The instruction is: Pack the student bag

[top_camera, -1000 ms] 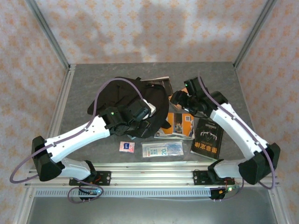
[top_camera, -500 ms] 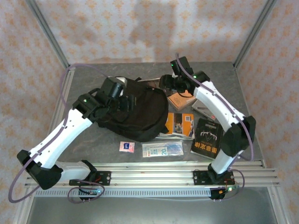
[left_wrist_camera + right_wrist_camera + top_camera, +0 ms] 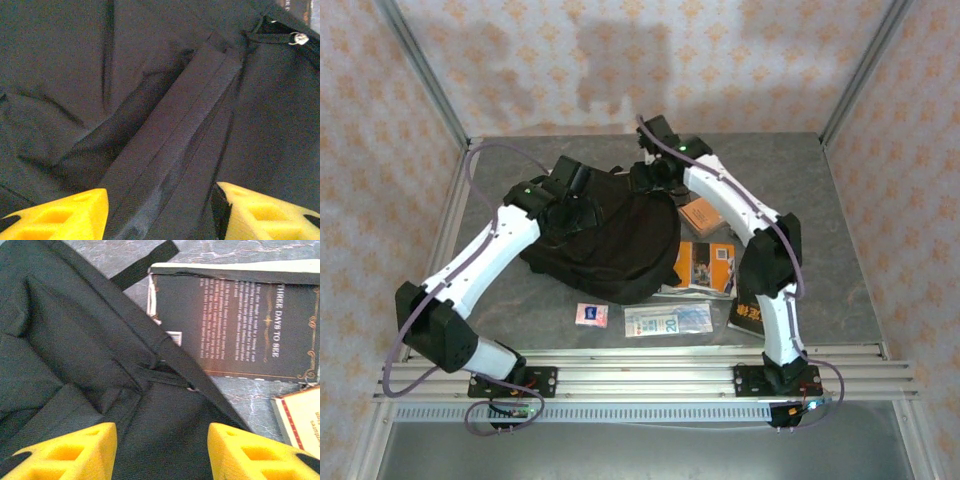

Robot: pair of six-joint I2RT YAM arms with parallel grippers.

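The student bag point(image 3: 615, 250) is a large black backpack lying flat in the middle of the table. My left gripper point(image 3: 578, 205) hovers over its far left part, and in the left wrist view it point(image 3: 162, 215) stands open just above a wide black strap point(image 3: 170, 145), with a zip pull point(image 3: 300, 37) at upper right. My right gripper point(image 3: 645, 180) is at the bag's far edge. In the right wrist view it point(image 3: 162, 452) is open over the black fabric point(image 3: 75, 340), nothing between its yellow fingers point(image 3: 70, 452).
A dark book point(image 3: 240, 325) lies just beyond the bag's far edge, with a pale book corner point(image 3: 300, 420) beside it. An orange book point(image 3: 705, 265), a brown book point(image 3: 700, 213) and a black book point(image 3: 748, 312) lie right of the bag. A banknote sheet point(image 3: 667, 320) and a pink packet point(image 3: 591, 314) lie near the front.
Both arms have swung toward the far side. The left gripper went from the bag's middle to its far left. The right gripper moved left from over the books to the bag's far edge.
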